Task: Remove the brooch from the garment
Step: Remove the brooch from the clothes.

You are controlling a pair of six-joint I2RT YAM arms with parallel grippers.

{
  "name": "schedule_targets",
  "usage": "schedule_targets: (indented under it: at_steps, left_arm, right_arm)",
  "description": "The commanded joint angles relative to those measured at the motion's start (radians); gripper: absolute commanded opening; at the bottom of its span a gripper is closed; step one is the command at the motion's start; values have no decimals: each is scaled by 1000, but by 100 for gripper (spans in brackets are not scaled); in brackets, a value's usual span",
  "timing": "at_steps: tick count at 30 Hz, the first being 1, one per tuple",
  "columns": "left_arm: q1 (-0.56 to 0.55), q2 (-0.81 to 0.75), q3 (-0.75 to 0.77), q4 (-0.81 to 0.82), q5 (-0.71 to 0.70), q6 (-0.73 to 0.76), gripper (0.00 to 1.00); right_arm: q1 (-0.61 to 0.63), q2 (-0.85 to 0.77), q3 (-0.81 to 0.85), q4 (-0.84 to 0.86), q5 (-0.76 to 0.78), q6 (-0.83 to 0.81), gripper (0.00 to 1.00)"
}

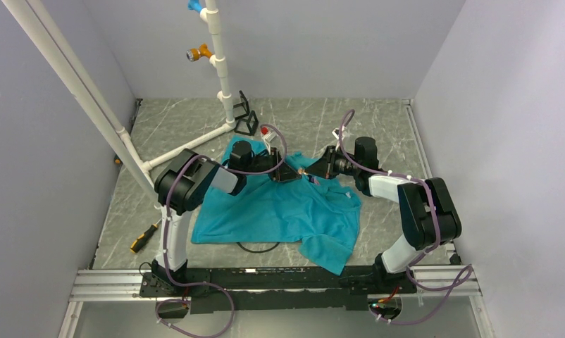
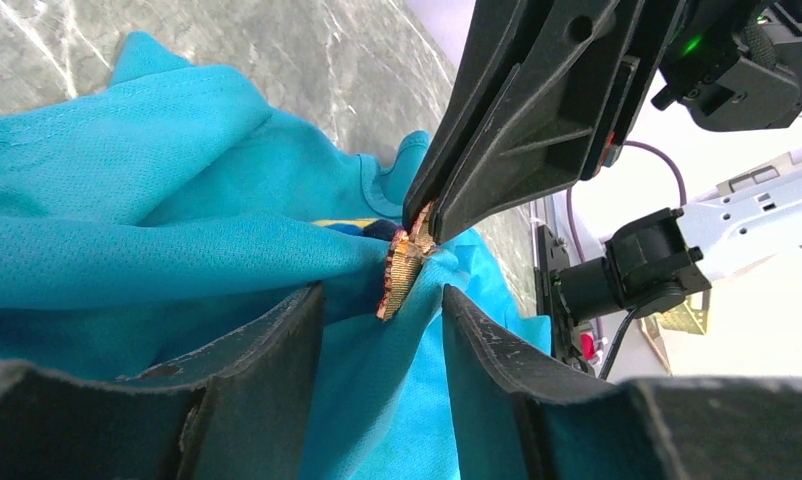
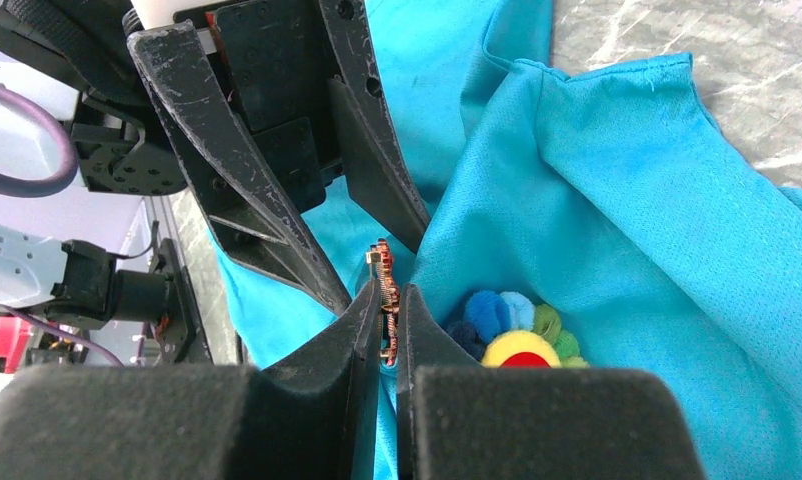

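garment [image 1: 280,211], teal-blue, lies spread and a little crumpled on the grey marbled desk [image 1: 181,134] in the top view. both arms reach to its far edge near the collar, and there the left gripper [image 1: 297,174] and the right gripper [image 1: 308,171] meet tip to tip. from this height i cannot make out the brooch. a screwdriver [image 1: 144,236] with a yellow handle lies on the desk left of the garment, and a white pipe frame [image 1: 220,56] stands at the back.

left wrist view: the two fingers [image 2: 267,380] of the left gripper stand spread apart, and a raised fold of the garment runs between them. just above this gap the right gripper comes down from the top, and its tips are pressed together on a small copper-coloured piece [image 2: 402,270], which stands on edge against the cloth.

right wrist view: the right gripper has its fingers [image 3: 447,400] almost together, pinching the same copper-coloured piece between the tips. the spread fingers of the left gripper point down at it from above, one on each side. the brooch [image 3: 512,330] sits on the garment just to the right of the right gripper. it shows blue, green and yellow tufts with a red centre, and its lower part is hidden behind the finger.
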Motion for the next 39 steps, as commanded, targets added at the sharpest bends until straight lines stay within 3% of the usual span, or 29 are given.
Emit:
schedule_targets:
  at_steps: [1, 13, 39]
  left_arm:
    - [-5, 17, 23, 72, 9, -47, 51]
    - [-9, 28, 37, 56, -16, -73, 48]
    - [-17, 80, 57, 177, -12, -186, 44]
  right_arm:
    - [4, 3, -6, 73, -31, 17, 0]
    - [5, 10, -9, 67, -26, 8, 0]
    - [7, 18, -11, 67, -28, 10, 0]
